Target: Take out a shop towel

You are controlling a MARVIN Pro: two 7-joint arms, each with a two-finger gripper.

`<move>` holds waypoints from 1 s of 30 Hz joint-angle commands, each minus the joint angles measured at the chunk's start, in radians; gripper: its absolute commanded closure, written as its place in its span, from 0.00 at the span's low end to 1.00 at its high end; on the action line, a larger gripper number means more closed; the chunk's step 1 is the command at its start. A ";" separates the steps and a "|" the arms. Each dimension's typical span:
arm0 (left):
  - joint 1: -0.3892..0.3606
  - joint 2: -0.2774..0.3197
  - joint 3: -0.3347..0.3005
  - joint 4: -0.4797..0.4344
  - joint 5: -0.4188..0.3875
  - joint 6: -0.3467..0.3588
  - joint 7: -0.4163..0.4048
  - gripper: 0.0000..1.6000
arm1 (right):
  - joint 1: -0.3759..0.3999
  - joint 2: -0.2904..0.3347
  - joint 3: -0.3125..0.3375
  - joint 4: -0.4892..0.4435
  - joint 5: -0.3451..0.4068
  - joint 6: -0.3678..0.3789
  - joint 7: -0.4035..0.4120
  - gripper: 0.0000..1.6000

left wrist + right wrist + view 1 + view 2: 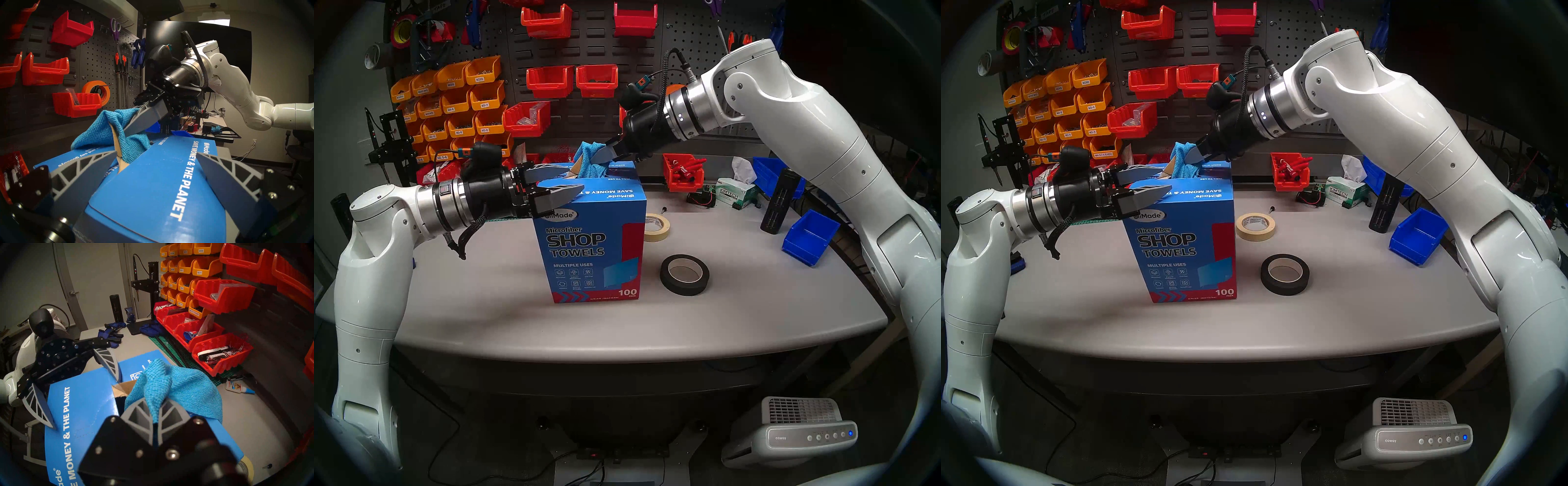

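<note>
At frame centre, the right end effector (157,412) is pinching the soft, limp shop towel (178,389) bunching from the carton (592,237) top, seemingly firmly, while the left end effector (566,185) is gaping wide beside it.

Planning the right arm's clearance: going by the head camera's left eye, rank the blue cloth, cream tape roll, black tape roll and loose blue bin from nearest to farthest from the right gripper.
1. Blue cloth: pinched in the right gripper, above the carton.
2. Cream tape roll: on the table below, behind the black roll.
3. Black tape roll: nearer the table's front.
4. Blue bin: far out by the right edge.
</note>
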 commanded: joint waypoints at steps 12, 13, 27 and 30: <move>0.002 0.000 0.015 -0.020 -0.002 0.007 0.004 0.00 | 0.058 0.018 0.056 -0.039 0.025 -0.001 -0.015 0.00; 0.002 0.000 0.014 -0.021 -0.002 0.007 0.005 0.00 | 0.061 0.018 0.052 -0.038 0.024 -0.001 -0.013 0.00; 0.012 0.003 0.009 -0.020 -0.005 0.005 0.012 0.00 | 0.071 0.006 0.029 -0.003 0.024 -0.001 -0.017 0.66; 0.012 0.004 0.009 -0.018 -0.005 0.004 0.013 0.00 | 0.073 0.004 0.027 0.001 0.024 -0.001 -0.018 1.00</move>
